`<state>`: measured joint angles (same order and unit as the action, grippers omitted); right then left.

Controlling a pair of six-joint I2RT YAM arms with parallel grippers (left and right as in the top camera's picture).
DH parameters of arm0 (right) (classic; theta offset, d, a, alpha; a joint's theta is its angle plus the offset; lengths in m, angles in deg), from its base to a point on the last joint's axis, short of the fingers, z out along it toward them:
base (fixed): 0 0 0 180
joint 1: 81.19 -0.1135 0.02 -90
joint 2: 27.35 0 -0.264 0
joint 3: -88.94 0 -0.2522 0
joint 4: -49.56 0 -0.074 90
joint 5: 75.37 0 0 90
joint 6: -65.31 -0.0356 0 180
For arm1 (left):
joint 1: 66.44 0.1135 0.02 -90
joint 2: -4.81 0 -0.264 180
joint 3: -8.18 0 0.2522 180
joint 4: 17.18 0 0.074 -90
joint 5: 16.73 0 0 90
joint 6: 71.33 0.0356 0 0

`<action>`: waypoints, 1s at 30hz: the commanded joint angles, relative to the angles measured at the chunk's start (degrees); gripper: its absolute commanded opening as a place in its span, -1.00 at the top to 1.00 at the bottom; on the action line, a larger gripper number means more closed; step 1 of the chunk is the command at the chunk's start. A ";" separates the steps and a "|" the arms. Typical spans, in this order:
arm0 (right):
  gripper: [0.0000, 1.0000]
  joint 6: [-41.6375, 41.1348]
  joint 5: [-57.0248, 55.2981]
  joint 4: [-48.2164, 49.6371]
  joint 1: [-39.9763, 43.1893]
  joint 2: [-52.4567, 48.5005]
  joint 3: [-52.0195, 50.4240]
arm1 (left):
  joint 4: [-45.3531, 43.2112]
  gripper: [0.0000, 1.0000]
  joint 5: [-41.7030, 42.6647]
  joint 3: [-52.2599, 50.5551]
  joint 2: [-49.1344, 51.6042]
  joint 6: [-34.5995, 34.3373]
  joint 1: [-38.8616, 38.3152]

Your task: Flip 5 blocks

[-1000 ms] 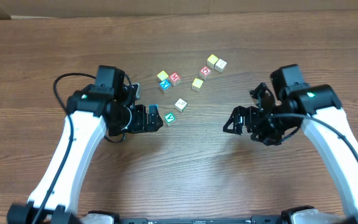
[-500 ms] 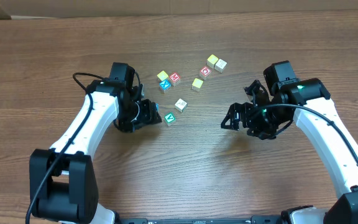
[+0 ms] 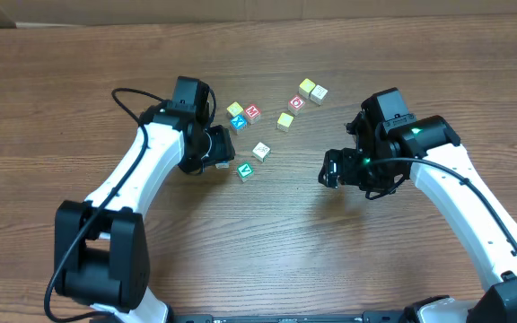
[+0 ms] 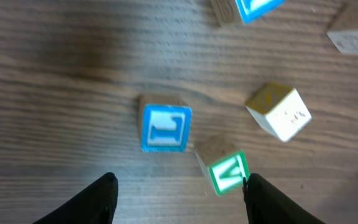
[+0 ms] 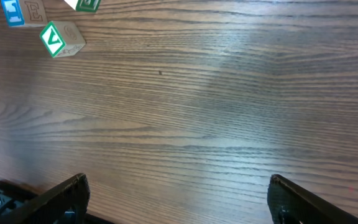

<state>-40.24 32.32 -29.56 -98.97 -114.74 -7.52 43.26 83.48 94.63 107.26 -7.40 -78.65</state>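
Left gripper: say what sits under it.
A blue-framed block lies on the table below the open left gripper, a green-framed block beside it. Overhead, the gripper largely covers the blue one.

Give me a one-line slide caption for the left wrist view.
Left gripper, jaws open, over wooden table: blue-framed block centred, green-framed block beside one jaw.

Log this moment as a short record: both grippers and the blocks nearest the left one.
left gripper: open, empty
right gripper: open, empty, over bare table
blue block: on the table, ahead of the left fingers
green block: beside the blue one, close to one finger
white block: farther out, standing apart
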 commanded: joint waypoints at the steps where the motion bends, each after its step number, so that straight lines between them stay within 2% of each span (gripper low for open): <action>1: -0.84 -2.73 -1.18 0.68 -1.62 0.24 -0.02 | 2.10 -0.20 -3.39 4.70 4.50 -0.52 -0.31; 8: -0.84 -5.97 -4.68 1.29 -4.96 0.24 -1.33 | 4.39 -0.14 -3.26 9.62 11.17 2.32 -0.74; 18: -0.84 -7.23 -4.61 0.74 -5.86 0.24 -1.33 | 5.81 0.01 -3.13 9.60 11.56 7.98 -1.01; 22: -0.84 -7.26 -4.59 -0.44 -5.86 0.24 -1.33 | 6.16 -0.08 -3.15 9.57 11.56 10.82 -1.31; 30: -0.84 -7.26 -4.59 -1.81 -5.86 0.24 -1.33 | 6.19 0.03 -3.15 9.57 11.65 10.86 -1.44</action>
<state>-47.17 28.14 -31.33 -104.54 -114.74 -8.53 49.34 80.97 102.95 118.34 2.20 -79.65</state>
